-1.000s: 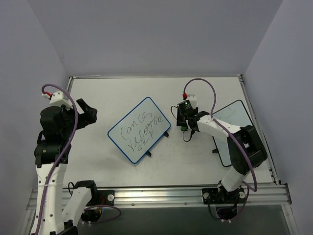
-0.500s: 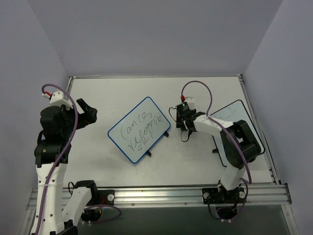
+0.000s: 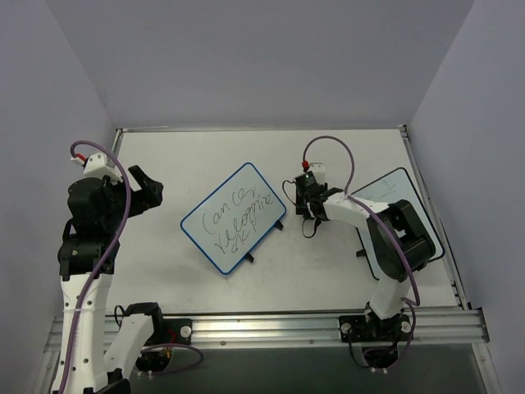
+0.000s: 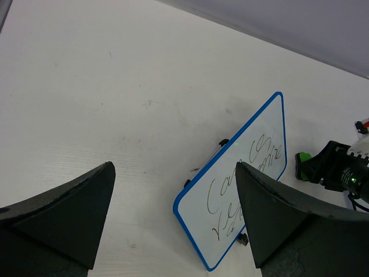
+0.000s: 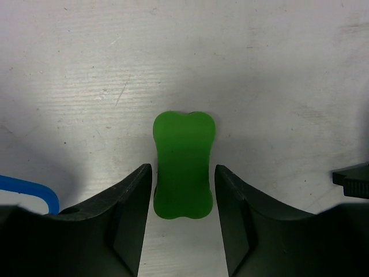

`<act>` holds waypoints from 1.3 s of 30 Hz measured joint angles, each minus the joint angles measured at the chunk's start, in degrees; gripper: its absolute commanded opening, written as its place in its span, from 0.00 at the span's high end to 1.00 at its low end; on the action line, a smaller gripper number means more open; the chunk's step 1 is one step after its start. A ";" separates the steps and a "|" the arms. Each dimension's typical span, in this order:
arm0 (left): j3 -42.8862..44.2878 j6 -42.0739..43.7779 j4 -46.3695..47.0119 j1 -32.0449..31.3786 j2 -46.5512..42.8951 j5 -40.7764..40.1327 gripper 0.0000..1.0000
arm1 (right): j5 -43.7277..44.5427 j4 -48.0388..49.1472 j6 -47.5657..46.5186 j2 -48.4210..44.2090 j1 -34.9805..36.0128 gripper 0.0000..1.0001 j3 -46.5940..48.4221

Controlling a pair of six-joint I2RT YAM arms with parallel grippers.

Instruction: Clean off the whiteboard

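Note:
The whiteboard [image 3: 234, 217], blue-framed with dark handwriting, stands tilted on small black feet at the table's middle; it also shows in the left wrist view [image 4: 242, 190]. A green bone-shaped eraser [image 5: 183, 164] lies flat on the table just right of the board. My right gripper [image 5: 183, 171] is open, with one finger on each side of the eraser and a thin gap at both sides. From above the right gripper [image 3: 308, 203] hides the eraser. My left gripper [image 3: 146, 190] is open and empty, raised at the left [image 4: 174, 166].
A black-framed white board [image 3: 392, 193] lies at the right, partly under the right arm. The whiteboard's blue corner [image 5: 34, 190] is close on the left of the right gripper. A black foot [image 5: 351, 180] shows at the right edge.
My right wrist has shifted slightly left and come down over the green eraser, which no longer shows from above. The left arm and the whiteboard have not moved.

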 measured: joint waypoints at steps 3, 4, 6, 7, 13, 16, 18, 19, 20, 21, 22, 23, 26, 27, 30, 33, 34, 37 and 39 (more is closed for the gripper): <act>0.00 0.00 0.00 0.00 0.00 0.00 0.06 | 0.00 0.22 -0.04 0.02 -0.26 0.58 0.44; -0.02 0.00 0.00 0.00 0.00 0.00 0.06 | -0.02 0.24 -0.04 0.02 -0.48 0.58 0.55; -0.02 0.00 0.00 0.00 0.00 0.00 0.06 | 0.00 0.28 -0.04 0.04 -0.57 0.59 0.66; -0.02 0.00 0.00 0.00 0.00 0.00 0.06 | -0.02 0.35 -0.04 0.04 -0.61 0.59 0.68; -0.04 0.00 0.00 0.00 0.00 0.00 0.06 | -0.11 0.48 -0.04 0.24 -1.05 0.59 0.68; -0.04 0.00 0.00 0.00 0.04 0.00 0.06 | -0.42 0.61 -0.04 0.26 -1.11 0.59 0.68; -0.07 0.00 0.00 0.00 0.04 0.00 0.06 | -0.50 0.66 -0.04 0.28 -1.20 0.59 0.68; -0.13 0.00 0.02 0.00 0.04 0.00 0.06 | -0.50 0.68 -0.04 0.33 -1.25 0.59 0.68; -0.24 0.00 0.02 0.00 0.04 0.00 0.06 | -0.50 0.68 -0.04 0.37 -1.27 0.59 0.68; -0.28 0.00 -0.02 0.00 0.07 0.00 0.06 | -0.50 0.70 -0.04 0.46 -1.27 0.59 0.70; -0.33 0.00 0.00 0.00 0.13 0.00 0.06 | -0.50 0.79 -0.04 0.68 -1.27 0.59 0.72; -0.35 0.00 0.00 0.00 0.17 0.00 0.06 | -0.50 0.87 -0.04 0.92 -1.27 0.59 0.76; -0.35 0.00 0.00 0.00 0.26 0.00 0.06 | -0.57 1.03 -0.04 1.75 -1.27 0.59 0.79; -0.35 0.00 0.00 0.00 0.26 0.00 0.06 | -0.63 1.07 -0.04 2.03 -1.27 0.59 0.79; -0.35 0.00 0.00 0.00 0.26 0.02 0.06 | -0.94 1.07 -0.04 2.38 -1.31 0.60 0.79; -0.35 0.00 0.00 0.00 0.26 0.00 0.06 | -0.94 1.11 -0.07 2.40 -1.33 0.60 0.81; -0.35 0.00 0.00 0.00 0.26 0.02 0.06 | -0.94 1.11 -0.04 2.40 -1.36 0.60 0.83; -0.35 0.00 0.00 0.00 0.26 0.00 0.06 | -0.94 1.20 -0.07 2.40 -1.49 0.60 0.85; -0.35 0.00 0.00 0.00 0.28 0.00 0.06 | -0.94 1.27 -0.07 2.40 -1.66 0.60 0.90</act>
